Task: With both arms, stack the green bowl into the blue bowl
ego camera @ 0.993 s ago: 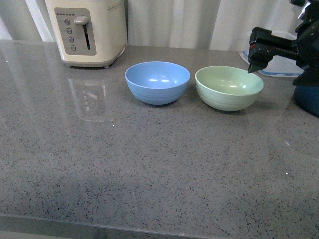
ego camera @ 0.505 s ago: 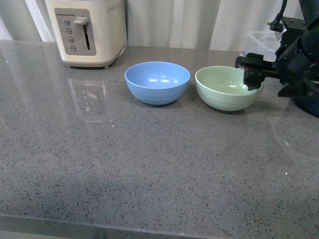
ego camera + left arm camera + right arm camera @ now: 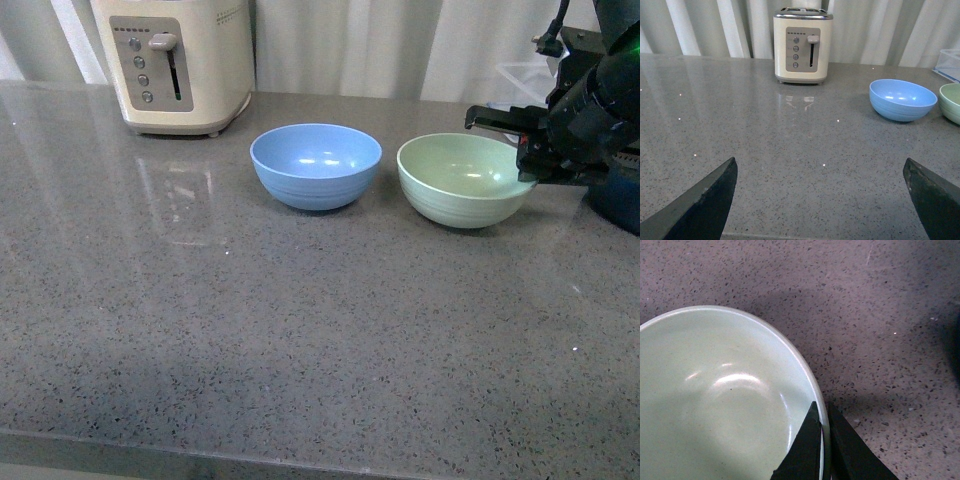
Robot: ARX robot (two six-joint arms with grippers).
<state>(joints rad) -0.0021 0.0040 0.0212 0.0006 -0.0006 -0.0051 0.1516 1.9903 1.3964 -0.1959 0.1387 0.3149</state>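
The green bowl (image 3: 460, 180) sits to the right of the blue bowl (image 3: 316, 165), apart from it, on the grey counter. My right gripper (image 3: 528, 165) is shut on the green bowl's right rim, one jaw inside and one outside; the right wrist view shows the rim (image 3: 805, 365) pinched between the jaws of the gripper (image 3: 823, 412). The bowl looks slightly raised and tilted on the gripper's side. My left gripper (image 3: 820, 172) is open and empty, low over the counter well in front of the blue bowl (image 3: 902, 99). The green bowl's edge (image 3: 952, 102) shows at that view's border.
A cream toaster (image 3: 175, 60) stands at the back left. A dark navy pot (image 3: 618, 200) sits at the right edge behind my right arm. A clear container (image 3: 520, 85) lies at the back right. Curtains hang behind the grey speckled counter (image 3: 300, 330).
My right gripper came down from above the bowl's right side, closed on the green bowl's rim, and the bowl has shifted slightly right and lifted.
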